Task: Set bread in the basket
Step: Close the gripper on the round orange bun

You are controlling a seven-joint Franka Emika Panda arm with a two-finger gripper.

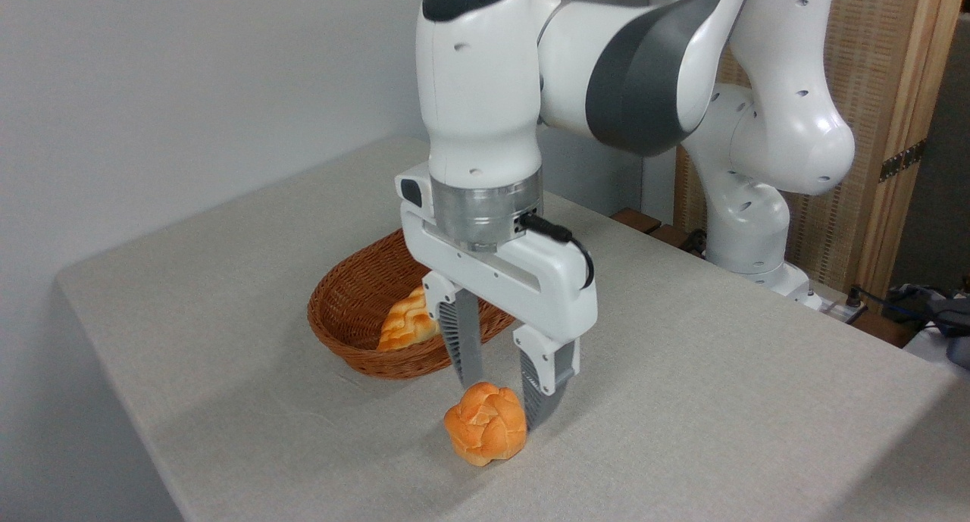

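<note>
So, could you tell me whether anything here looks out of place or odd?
Nothing stands out. The bun sits intact on the table between the gripper fingers, and the braided loaf lies inside the upright basket.

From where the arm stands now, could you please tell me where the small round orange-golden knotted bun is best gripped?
Grip the small round orange-golden knotted bun across its widest middle, coming straight down from above. It sits low on the grey table, rounded with no handle, so opposite sides suit the two fingers best. The claw already hangs over it, fingers either side.
</note>
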